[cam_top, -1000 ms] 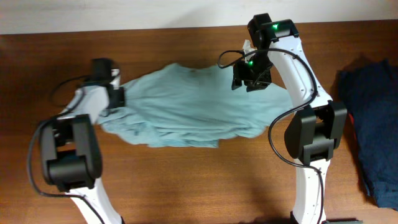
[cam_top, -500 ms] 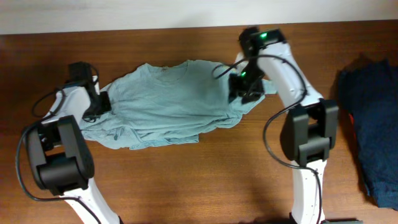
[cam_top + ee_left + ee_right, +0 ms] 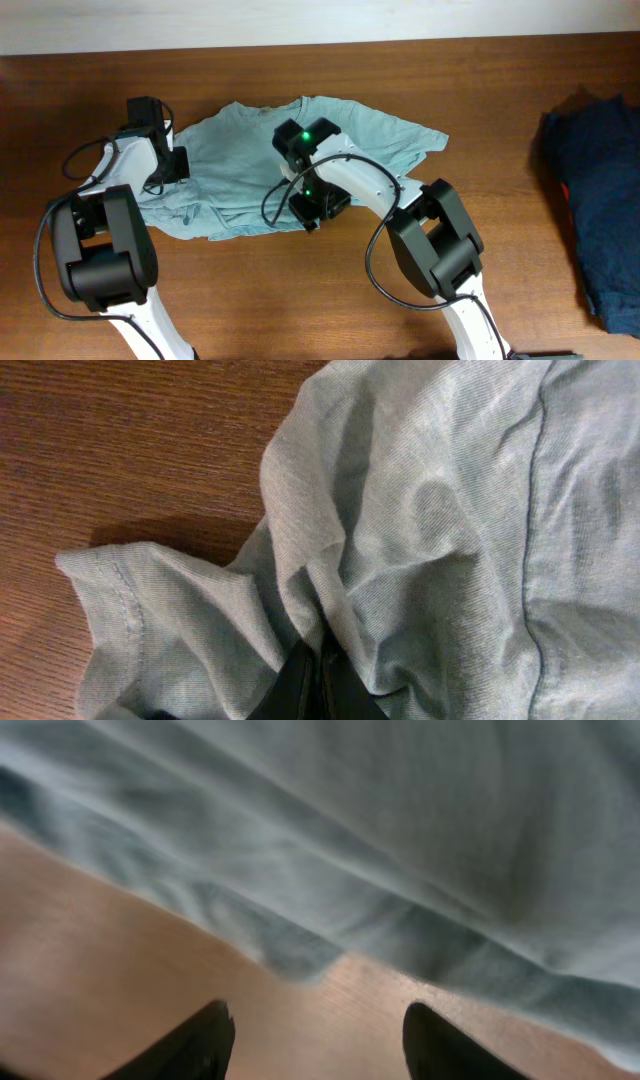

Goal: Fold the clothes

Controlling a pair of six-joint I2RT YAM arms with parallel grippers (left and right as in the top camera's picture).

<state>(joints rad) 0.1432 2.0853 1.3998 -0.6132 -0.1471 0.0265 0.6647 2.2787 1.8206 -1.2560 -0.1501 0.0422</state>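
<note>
**Shirt pinched on one side, other gripper open**

The pale blue-green shirt [image 3: 250, 150] lies on the brown table [image 3: 500, 100], in the upper middle of the top view. It is wrinkled and not flat. Its lower edge is bunched up in folds. One sleeve pokes out toward the upper right.

The left gripper [image 3: 168, 165] is at the left side of the shirt, in the left part of the top view. In its own camera, its two dark fingers [image 3: 298, 685] show at the bottom middle of the picture. They are squeezed close together. The cloth bunches up right where they meet, so they are pinching the shirt. A hemmed edge of the shirt sticks out to the lower left there, over bare wood.

The right gripper [image 3: 318, 205] is low in the middle of the top view, at the shirt's bottom edge. Its own camera picture is blurry. Two dark fingertips [image 3: 195, 1038] show at the bottom, well apart, with only bare wood between them. They are let go and hold nothing. The shirt fills the top of that picture, near the tips.

At the far right edge of the top view lies a pile of dark blue clothes [image 3: 600, 180] with a small red patch [image 3: 563, 195]. It is well apart from the shirt.
</note>
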